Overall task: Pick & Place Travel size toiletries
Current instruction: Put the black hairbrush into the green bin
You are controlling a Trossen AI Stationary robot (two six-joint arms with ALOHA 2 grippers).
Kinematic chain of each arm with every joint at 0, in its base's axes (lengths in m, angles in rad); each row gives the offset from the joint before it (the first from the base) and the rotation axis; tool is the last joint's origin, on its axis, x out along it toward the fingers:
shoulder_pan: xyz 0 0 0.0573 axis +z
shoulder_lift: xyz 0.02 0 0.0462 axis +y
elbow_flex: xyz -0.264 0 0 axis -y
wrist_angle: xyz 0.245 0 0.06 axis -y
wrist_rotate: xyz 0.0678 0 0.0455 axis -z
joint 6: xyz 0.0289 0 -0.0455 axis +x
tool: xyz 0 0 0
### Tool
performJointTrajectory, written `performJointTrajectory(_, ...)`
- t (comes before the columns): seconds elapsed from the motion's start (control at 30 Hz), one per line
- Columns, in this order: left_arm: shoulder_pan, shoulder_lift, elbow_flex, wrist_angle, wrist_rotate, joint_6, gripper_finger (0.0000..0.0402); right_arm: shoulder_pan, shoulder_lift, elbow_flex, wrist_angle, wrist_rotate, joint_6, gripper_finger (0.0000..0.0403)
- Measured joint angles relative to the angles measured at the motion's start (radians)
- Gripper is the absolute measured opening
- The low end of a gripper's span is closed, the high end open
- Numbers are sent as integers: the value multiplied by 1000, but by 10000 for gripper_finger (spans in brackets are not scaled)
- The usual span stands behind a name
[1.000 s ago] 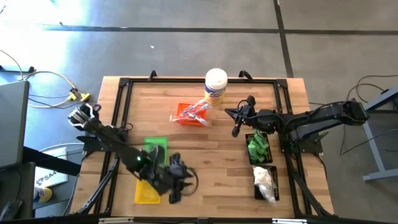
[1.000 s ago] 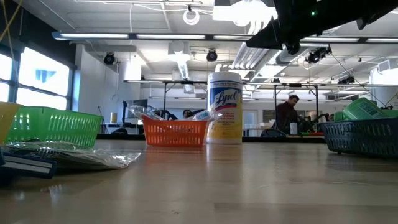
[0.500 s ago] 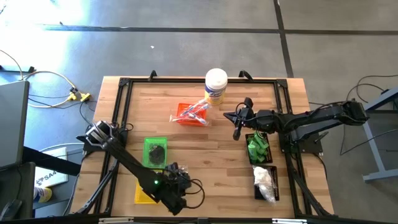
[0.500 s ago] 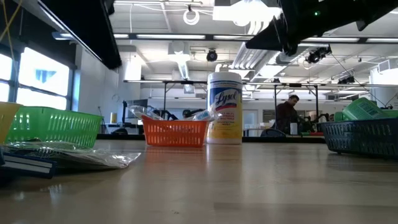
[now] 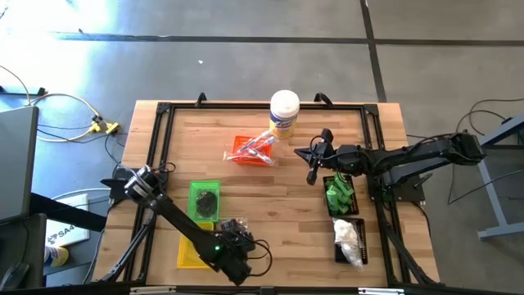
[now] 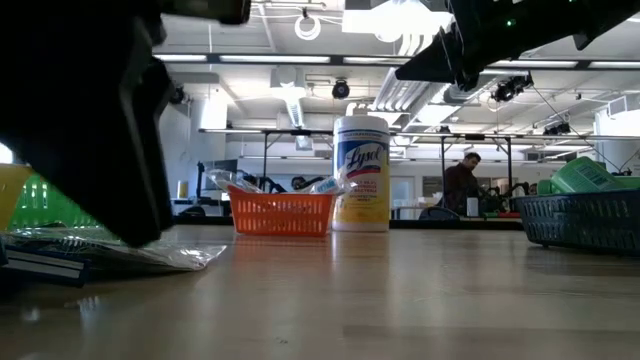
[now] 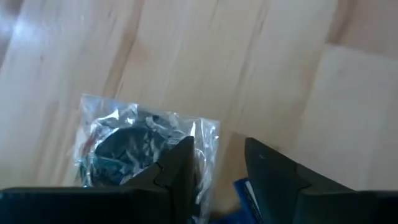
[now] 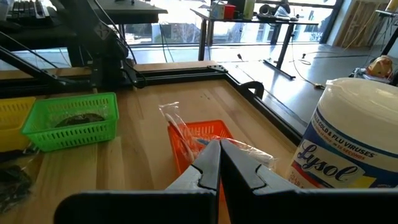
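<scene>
A clear bag of small black pieces (image 7: 134, 146) lies flat on the wood near the table's front edge, and shows at the left in the low view (image 6: 170, 256). My left gripper (image 7: 219, 149) hangs open just above it, slanting steeply down, fingers astride the bag's edge; in the high view it is near the front edge (image 5: 237, 233). A blue-and-white item (image 6: 45, 265) lies beside the bag. My right gripper (image 8: 219, 152) is shut on nothing, held level above the table's middle (image 5: 300, 151).
An orange tray (image 5: 250, 150) holds clear-wrapped sticks. A green tray (image 5: 205, 199) holds black pieces, with a yellow tray (image 5: 190, 254) nearer. At the right, dark mesh trays hold green bottles (image 5: 340, 195) and white fluffy bags (image 5: 350, 239). A white canister (image 5: 284, 111) stands at the back.
My left gripper has come down toward the table near its front edge and tipped from a moderate slant to steeply downward. In the low view the arm has dropped into sight at the left, in front of the green tray. The gap between its fingers shows no change.
</scene>
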Motion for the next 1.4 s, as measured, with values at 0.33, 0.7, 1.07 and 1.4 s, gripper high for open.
performJointTrajectory(0.33,0,42,0,-50,-7,-57,138,0,0,0,-1,0,0,3)
performJointTrajectory(0.7,0,42,0,-49,13,-82,78,0,0,0,-1,-65,5,3)
performJointTrajectory(1.07,0,42,1,-25,2,-86,2,0,0,0,-11,-79,-1,3)
performJointTrajectory(1.4,2,43,151,-220,-99,-72,0,0,0,0,-78,-75,-29,3)
